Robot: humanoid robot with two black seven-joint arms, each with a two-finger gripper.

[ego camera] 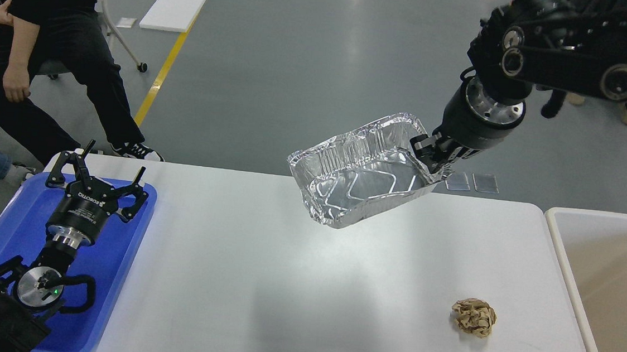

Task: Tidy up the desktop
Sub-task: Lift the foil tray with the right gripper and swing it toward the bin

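**Foil tray aloft, bin to the right: stock of the moment**

Foil tray [361, 171]: crinkled aluminium, empty, tilted, held clear above the desk [262, 261] at upper centre of the frame. My right hand [433, 152] is clenched on its right-hand rim, pinching one corner only.

Desk: white, rounded corners, filling the lower middle of the frame.

Step in hand, as I judge it: carry the tray to the beige bin [557, 240] at the right edge. A corner pinch on thin foil will bend, so I would move slowly, keep the tray from swinging, bring it fully over the bin's opening and only then let go.

Left hand [102, 179]: released, fingers spread, hovering over the blue tray [115, 272] at lower left, holding nothing.

Crumpled paper ball [473, 317]: brown, lying on the desk at lower right, near the bin, not yet tidied. It sits below the carry path; no obstruction while the foil stays high.

Seated person [38, 48]: upper left, beyond the desk, well apart from both arms.
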